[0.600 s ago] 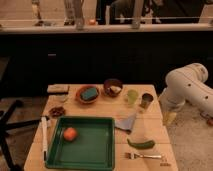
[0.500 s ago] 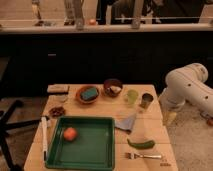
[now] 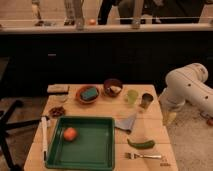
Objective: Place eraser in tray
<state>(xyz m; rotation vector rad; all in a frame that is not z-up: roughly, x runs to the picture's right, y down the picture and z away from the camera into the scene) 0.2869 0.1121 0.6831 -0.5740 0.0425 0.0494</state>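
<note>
Nothing on the table has moved in the last half second, and the arm holds the same pose as before, so the task has gained no ground in that interval. The eraser (image 3: pixel 58 89) lies flat at the far left corner of the table (image 3: pixel 102 110), outside the tray and apart from it, with a small dark dish (image 3: pixel 57 111) between the two. The tray (image 3: pixel 82 119) sits at the near left of the table, and only a round orange fruit (image 3: pixel 70 133) lies in it, toward its left side; most of its floor is free. A long white marker (image 3: pixel 44 138) lies along the tray's left rim, just beside it.

Right of the eraser stands an orange-brown bowl (image 3: pixel 88 95) holding a teal sponge (image 3: pixel 90 93), then a second bowl (image 3: pixel 113 87), a pale green cup (image 3: pixel 132 96) and a darker cup (image 3: pixel 146 100). A grey cloth (image 3: pixel 127 122) rests by the tray's right rim, and a green pepper (image 3: pixel 141 144) and a fork (image 3: pixel 143 156) lie near the front right.

The gripper (image 3: pixel 169 116) hangs at the end of the white arm (image 3: pixel 187 85), off the table's right edge, well apart from the eraser, which sits at the opposite side. Whether it is open or closed I cannot tell, though nothing appears to be in it. Judging by this, the pick has not begun: the arm would need to cross over the cups and bowls to reach the far left corner, and the sponge bowl stands close enough to the eraser to be worth avoiding.
</note>
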